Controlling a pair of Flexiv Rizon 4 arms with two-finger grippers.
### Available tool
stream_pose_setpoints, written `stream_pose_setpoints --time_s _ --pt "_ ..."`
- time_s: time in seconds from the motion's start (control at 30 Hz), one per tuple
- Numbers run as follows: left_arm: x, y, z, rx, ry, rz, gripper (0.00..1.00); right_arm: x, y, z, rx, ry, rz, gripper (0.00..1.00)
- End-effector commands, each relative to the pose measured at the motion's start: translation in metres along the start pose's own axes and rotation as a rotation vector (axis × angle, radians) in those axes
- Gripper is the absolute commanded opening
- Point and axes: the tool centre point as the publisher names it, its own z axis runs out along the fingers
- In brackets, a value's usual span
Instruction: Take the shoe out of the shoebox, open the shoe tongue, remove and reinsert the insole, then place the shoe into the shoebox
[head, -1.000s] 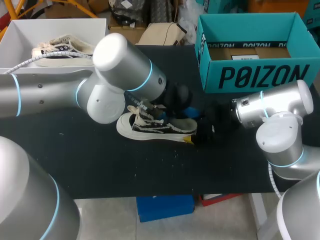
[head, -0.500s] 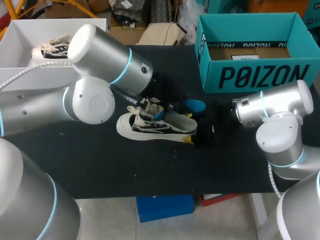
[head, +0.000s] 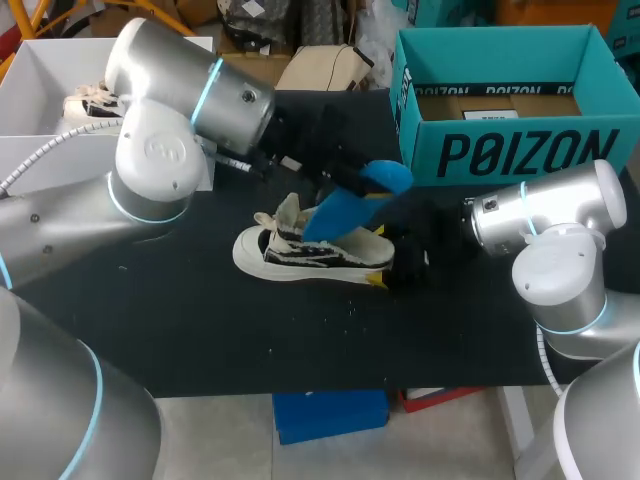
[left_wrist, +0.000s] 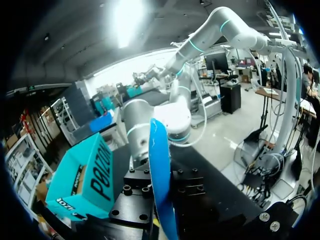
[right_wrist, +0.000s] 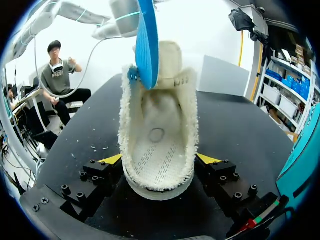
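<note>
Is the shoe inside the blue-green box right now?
No, the shoe sits on the table outside the box, its heel in the right gripper, while the left gripper holds the insole up.

a ceiling lamp (left_wrist: 125, 17) flares white overhead; even, bright light leaves only soft shadows on the black counter (head: 200, 330).

We seem to be in a robotics lab; our silver left arm (head: 160, 170) and right arm (head: 555, 260) flank a black tabletop (head: 200, 330); teal shoebox (head: 500, 150) upper right, white box (head: 40, 70) upper left.
</note>
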Motion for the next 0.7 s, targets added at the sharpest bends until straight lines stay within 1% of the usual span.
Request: stream_pose_setpoints --time_s 0.03,0.27,0.3,0.37,0.4,0.5,0.67,0.7 --pt "0.001 0.002 0.002 0.001 -0.002 0.002 0.0 0.0 -0.001 0.001 0.001 -0.001 0.001 0.0" --pt "0.001 0.002 0.002 0.001 -0.002 0.002 0.0 0.0 -0.001 0.001 0.001 -0.001 0.001 0.0" --pt "0.003 -0.001 -0.001 0.033 -0.014 -0.024 0.0 0.0 -0.001 0.001 0.001 -0.001 0.001 0.0" --pt "0.005 -0.012 -0.008 0.066 -0.034 -0.072 0.0 0.0 -0.001 0.001 0.001 -0.001 0.001 0.0" --pt "0.004 -0.018 -0.012 0.103 -0.047 -0.089 0.0 0.0 -0.001 0.001 0.001 -0.001 0.001 0.0" --pt "0.002 -0.035 -0.022 0.123 -0.058 -0.125 0.0 0.0 -0.001 0.001 0.001 -0.001 0.001 0.0" --pt "-0.004 -0.069 -0.033 0.211 -0.065 -0.209 0.0 0.0 -0.001 0.001 0.001 -0.001 0.001 0.0" --pt "-0.005 -0.075 -0.035 0.218 -0.069 -0.233 0.0 0.0 -0.001 0.001 0.001 -0.001 0.001 0.0"
